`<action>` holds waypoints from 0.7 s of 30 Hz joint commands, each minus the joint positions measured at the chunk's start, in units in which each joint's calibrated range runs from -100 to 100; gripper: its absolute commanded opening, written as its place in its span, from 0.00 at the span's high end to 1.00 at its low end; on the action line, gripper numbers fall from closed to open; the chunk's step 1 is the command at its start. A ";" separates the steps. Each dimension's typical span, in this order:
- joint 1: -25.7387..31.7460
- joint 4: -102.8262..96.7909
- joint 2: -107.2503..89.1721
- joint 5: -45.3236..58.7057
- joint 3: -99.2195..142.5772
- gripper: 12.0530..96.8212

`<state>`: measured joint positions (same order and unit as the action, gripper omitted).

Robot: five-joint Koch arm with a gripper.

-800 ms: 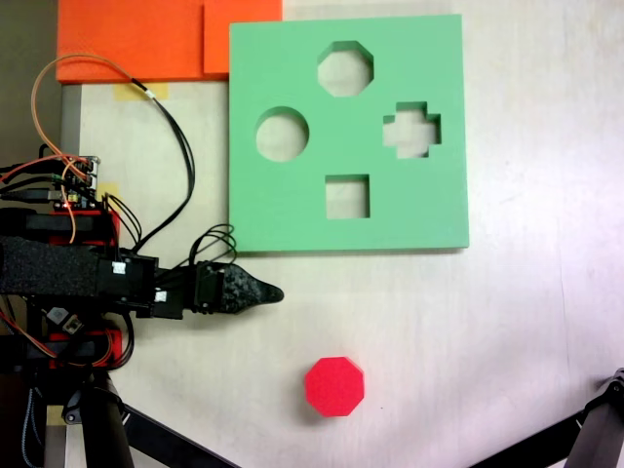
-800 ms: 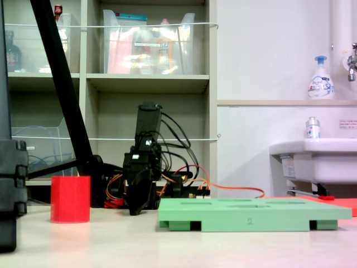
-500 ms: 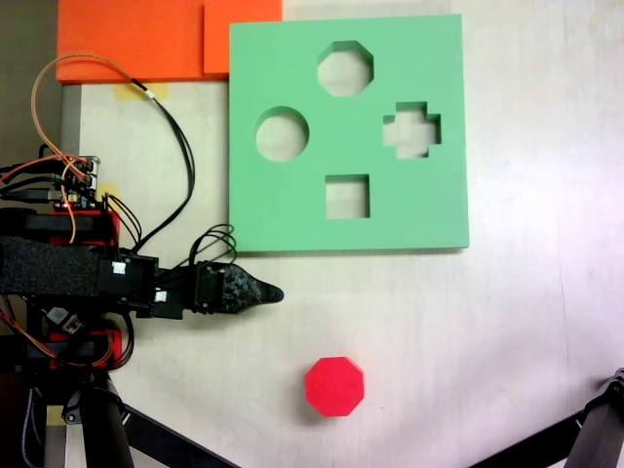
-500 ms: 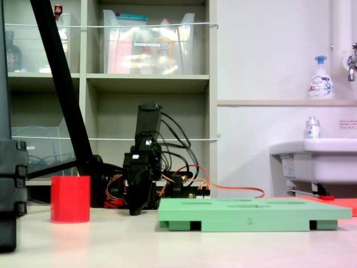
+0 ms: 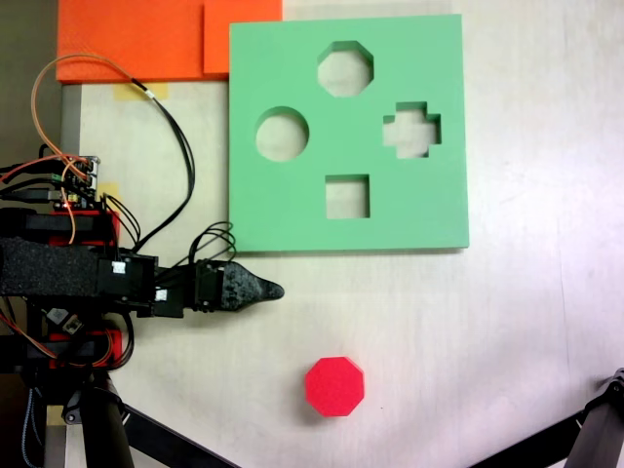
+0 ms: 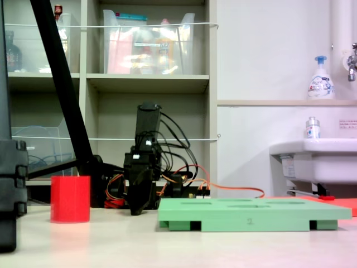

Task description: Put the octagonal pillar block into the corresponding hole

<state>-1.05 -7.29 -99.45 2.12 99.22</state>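
Note:
The octagonal pillar block (image 5: 334,386) is a bright red foam prism standing alone on the pale table, low in the picture; seen from the side it is a red column (image 6: 70,199) at the left. The green foam board (image 5: 292,210) lies flat further up, with its eight-sided hole (image 5: 345,68) near the top edge. My gripper (image 5: 276,291) is part open with nothing in it, its dark tip pointing right, just below the board's lower left corner and up-left of the block. From the side the gripper (image 6: 138,209) hangs low over the table between block and board (image 6: 251,219).
The board also has a round hole (image 5: 282,134), a cross hole (image 5: 411,130) and a square hole (image 5: 347,196). Orange foam sheets (image 5: 146,39) lie at the top left. The arm's base and cables (image 5: 68,195) fill the left edge. Tripod legs (image 5: 595,439) cross the bottom corners.

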 commanded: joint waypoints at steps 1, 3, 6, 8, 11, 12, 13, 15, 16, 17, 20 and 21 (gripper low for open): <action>0.24 5.22 -0.55 0.15 0.78 0.57; -0.24 5.13 -0.55 -1.22 0.78 0.58; -0.59 5.32 -0.55 -6.25 0.78 0.58; -2.34 5.03 -0.55 -12.70 0.78 0.58; -4.54 2.43 -0.55 -23.49 0.78 0.57; -5.03 2.62 -0.55 -25.54 0.78 0.58; -5.57 2.91 -0.55 -27.06 0.78 0.59; -6.69 5.99 -0.55 -31.26 0.68 0.60; -7.18 9.94 -0.55 -32.58 -2.31 0.60; -7.28 15.91 -0.55 -34.87 -6.39 0.60; -7.28 34.78 -0.55 -39.46 -18.66 0.60; -7.28 38.64 -0.55 -40.10 -21.75 0.61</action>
<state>-8.33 21.78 -99.45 -36.17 81.77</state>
